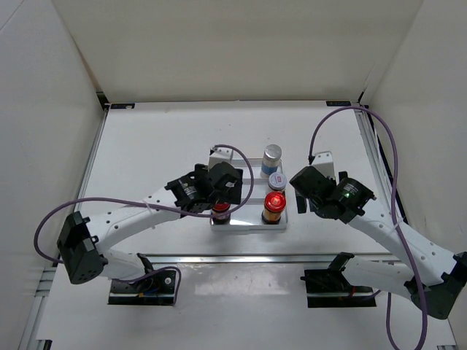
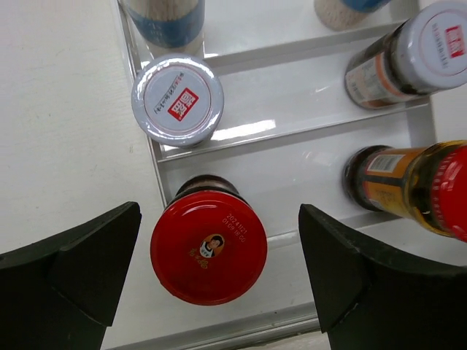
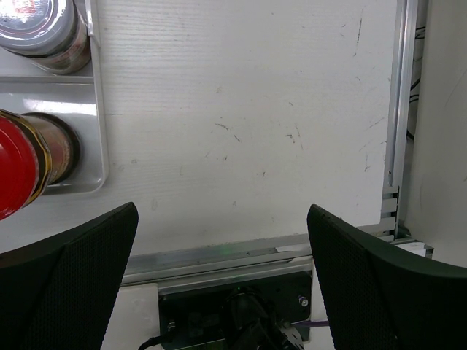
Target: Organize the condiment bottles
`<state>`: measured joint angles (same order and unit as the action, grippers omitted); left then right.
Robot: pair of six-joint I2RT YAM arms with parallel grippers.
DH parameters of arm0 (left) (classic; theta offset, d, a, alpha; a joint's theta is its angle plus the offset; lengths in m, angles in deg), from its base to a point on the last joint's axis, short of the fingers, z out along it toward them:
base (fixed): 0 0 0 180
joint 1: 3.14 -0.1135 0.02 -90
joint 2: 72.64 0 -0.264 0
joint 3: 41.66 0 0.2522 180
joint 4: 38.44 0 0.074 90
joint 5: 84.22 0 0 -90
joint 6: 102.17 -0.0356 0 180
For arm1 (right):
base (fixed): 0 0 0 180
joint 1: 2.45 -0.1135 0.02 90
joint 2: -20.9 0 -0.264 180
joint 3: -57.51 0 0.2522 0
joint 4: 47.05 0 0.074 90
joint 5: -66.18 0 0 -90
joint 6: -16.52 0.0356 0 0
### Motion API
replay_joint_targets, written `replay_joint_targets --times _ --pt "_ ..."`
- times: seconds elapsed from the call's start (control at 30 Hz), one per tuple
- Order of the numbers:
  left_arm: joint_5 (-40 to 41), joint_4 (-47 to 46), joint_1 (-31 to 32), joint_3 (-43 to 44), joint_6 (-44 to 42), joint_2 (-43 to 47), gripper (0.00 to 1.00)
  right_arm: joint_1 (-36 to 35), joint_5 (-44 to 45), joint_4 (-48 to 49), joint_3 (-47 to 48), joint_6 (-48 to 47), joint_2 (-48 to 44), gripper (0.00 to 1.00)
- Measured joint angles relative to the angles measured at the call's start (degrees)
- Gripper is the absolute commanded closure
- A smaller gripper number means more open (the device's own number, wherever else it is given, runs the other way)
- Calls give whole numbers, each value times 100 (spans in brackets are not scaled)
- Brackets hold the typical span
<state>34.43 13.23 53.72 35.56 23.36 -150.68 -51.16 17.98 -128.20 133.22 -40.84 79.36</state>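
Step in hand: the placing of the near red-lidded jar (image 2: 209, 246) is judged done; it stands upright on the front step of the white stepped tray (image 2: 292, 95), at its left end.
Left gripper (image 2: 219, 208): the fingers are spread wide on either side of that jar's lid, a gap shows on both sides, and nothing is gripped.
Right gripper (image 3: 222, 208): it is held wide and empty over the bare table (image 3: 255, 109), just right of the tray.
Other bottles: the second red-lidded jar (image 2: 423, 186) is on the same step. Two grey-lidded jars (image 2: 177, 100) (image 2: 416, 58) are set on the middle step. Two tall blue-labelled bottles (image 2: 164, 18) (image 2: 350, 7) are seen at the back.
Progress: all six are judged sorted, one kind to a step.
Next move: a straight lift of the left arm is called for.
In the way: the red lid between the fingers and the grey lid just behind it could be knocked by a sideways swing.
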Motion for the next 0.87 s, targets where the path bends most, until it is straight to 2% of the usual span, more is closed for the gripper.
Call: replay_joint_targets --times 0.17,0.43,0.6,0.87 --pt "284 28 39 216 -345 726 0 0 -15 -2 0 4 -72 0" --pt "1650 -125 63 444 -1547 2911 0 0 -258 155 0 -116 -968 0" --pt "2330 -275 63 -396 -2406 3987 0 0 -286 186 0 -142 -1355 0" --pt "2610 -317 63 -1698 -3141 4572 0 0 -450 271 -4 -278 -1287 0"
